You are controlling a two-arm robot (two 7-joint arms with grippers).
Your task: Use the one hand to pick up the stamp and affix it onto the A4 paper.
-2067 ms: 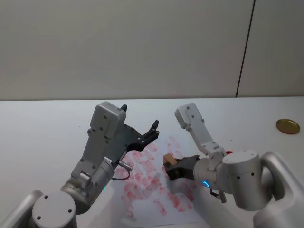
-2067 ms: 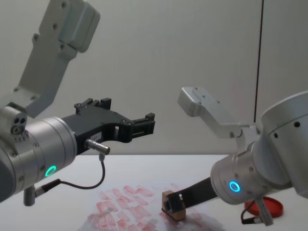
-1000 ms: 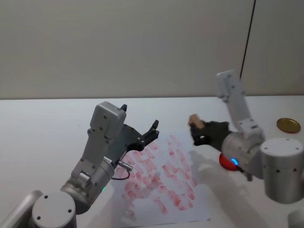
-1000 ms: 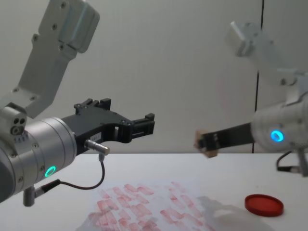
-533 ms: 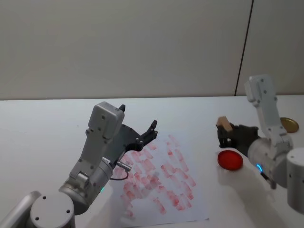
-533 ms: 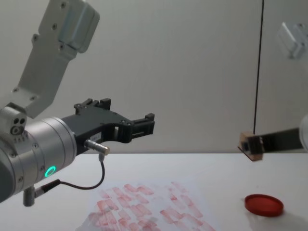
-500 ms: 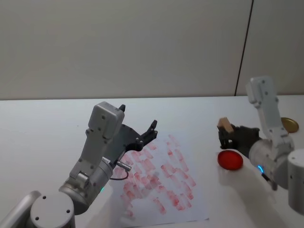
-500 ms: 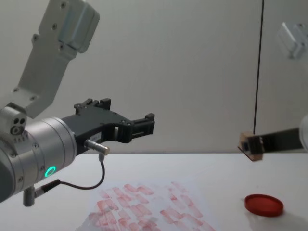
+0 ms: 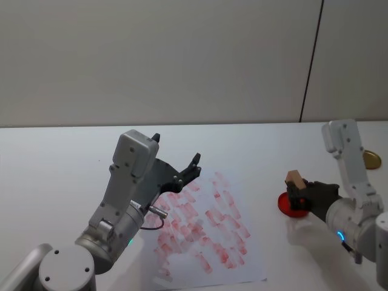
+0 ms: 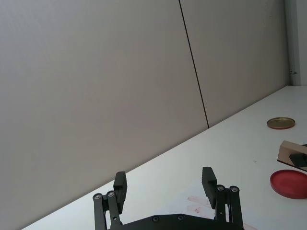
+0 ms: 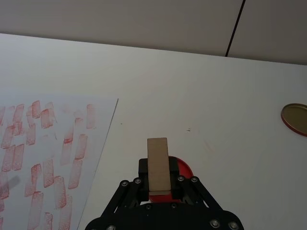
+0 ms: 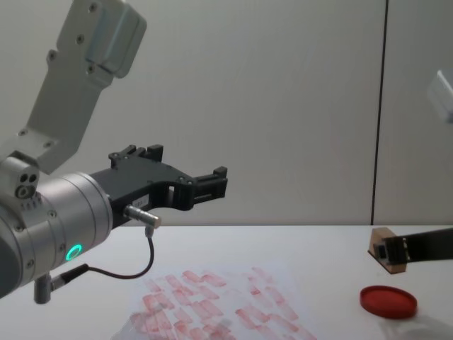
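The stamp (image 9: 295,179), a small tan wooden block, is held in my right gripper (image 9: 297,193), which is shut on it at the table's right side. It hangs a little above the round red ink pad (image 12: 387,300), with a gap between the stamp (image 12: 386,258) and the pad. In the right wrist view the stamp (image 11: 158,160) stands upright between the black fingers, and the ink pad (image 11: 182,166) is partly hidden behind it. The A4 paper (image 9: 206,236), covered in pale red prints, lies flat at centre. My left gripper (image 9: 177,150) hovers open above the paper's left part, holding nothing.
A flat gold lid (image 9: 371,159) lies near the table's far right edge, beyond the ink pad. A grey wall with a dark vertical seam stands behind the white table (image 9: 54,157). A cable loops under the left wrist.
My right gripper carried the stamp off the paper, up and to the right, then lowered it over the red ink pad. The left arm has not moved.
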